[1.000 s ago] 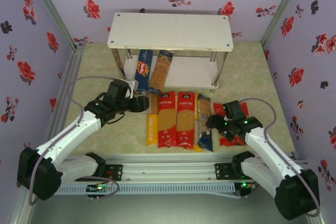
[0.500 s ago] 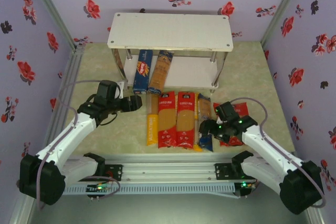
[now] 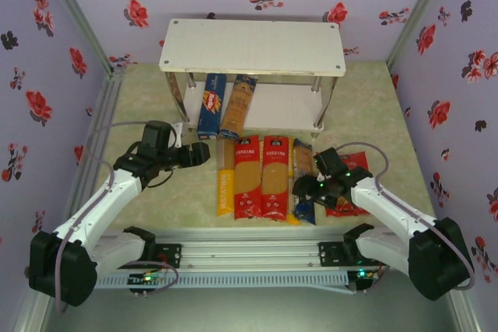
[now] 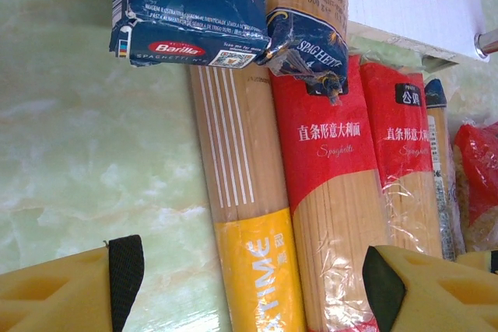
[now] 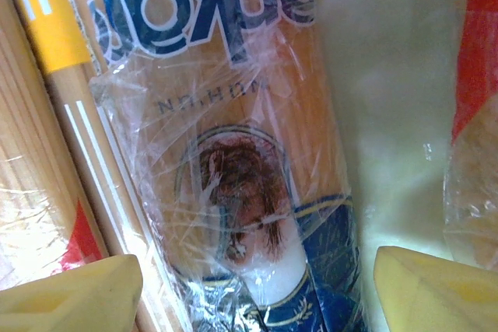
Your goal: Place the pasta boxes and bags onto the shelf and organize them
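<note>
**Enclosure.** Lilac walls (image 3: 47, 52) printed with red flowers surround a pale green marbled tabletop (image 3: 132, 106).

**Shelf.** The two-tier white shelf (image 3: 253, 46) stands beyond both tools. Its lower board lies just ahead of the left tool (image 3: 204, 153), and a shiny metal leg (image 4: 486, 40) stands ahead and to that tool's right.

**On the lower board,** overhanging its near edge:
- A dark-blue box (image 4: 191, 5) carries a red oval reading "Barilla".
- A brownish packet (image 4: 307, 5) touches the box; its blue end reads "SPAGHETTI 4".

**On the tabletop,** a tight lengthwise row runs between the two tools:
- A yellow-banded packet (image 4: 241, 215) has thin white stripes and lettering ending "TIME". Its far end meets the box.
- Two red bags (image 4: 334, 184) are printed with Chinese characters and "Spaghetti".
- A clear bag (image 5: 241, 176) lies directly under the right tool (image 3: 302, 188). It shows dark-blue lettering, illegible here, and an oval portrait.
- A wide red bag (image 4: 476, 169) of short pasta lies just right of the right tool, partly covered by the right arm.

**Tools.** The left tool's yellow fingers (image 4: 70, 289) stand wide apart with nothing gripped. The right tool's fingers (image 5: 70, 297) are likewise apart, one on either side of the clear bag; contact cannot be told.
</note>
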Robot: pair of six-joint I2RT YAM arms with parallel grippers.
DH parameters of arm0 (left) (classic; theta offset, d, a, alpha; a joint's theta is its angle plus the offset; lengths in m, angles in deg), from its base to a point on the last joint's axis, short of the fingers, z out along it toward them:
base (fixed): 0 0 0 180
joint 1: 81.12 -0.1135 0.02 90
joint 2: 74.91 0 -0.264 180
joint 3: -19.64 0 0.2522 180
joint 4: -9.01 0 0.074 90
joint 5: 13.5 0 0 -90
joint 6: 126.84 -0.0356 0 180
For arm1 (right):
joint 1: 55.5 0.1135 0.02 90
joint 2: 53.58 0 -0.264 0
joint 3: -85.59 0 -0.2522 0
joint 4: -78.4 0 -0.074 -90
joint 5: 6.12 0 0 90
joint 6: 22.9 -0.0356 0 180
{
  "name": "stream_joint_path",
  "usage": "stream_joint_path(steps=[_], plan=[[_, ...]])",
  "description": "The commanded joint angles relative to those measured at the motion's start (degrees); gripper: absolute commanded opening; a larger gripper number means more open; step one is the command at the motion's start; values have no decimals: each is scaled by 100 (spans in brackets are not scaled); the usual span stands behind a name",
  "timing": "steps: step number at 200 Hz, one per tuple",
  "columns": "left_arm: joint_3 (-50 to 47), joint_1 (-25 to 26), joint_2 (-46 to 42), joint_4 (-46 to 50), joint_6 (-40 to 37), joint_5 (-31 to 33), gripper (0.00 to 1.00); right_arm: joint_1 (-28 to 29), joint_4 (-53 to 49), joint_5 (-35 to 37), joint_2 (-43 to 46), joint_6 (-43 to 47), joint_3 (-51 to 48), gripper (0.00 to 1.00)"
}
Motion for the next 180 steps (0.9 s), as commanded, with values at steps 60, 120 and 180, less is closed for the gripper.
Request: stream_joint_path(steps=[60, 120, 180], plan=[[-122, -113, -130, -159, 78, -121, 78, 81, 376, -90, -728, -6, -42, 77], [-132, -158, -138, -238, 78, -120, 77, 82, 445, -193, -563, -153, -327, 53], [-148, -188, -134, -280, 43, -118, 77, 84, -457, 72, 113, -17, 153, 25]])
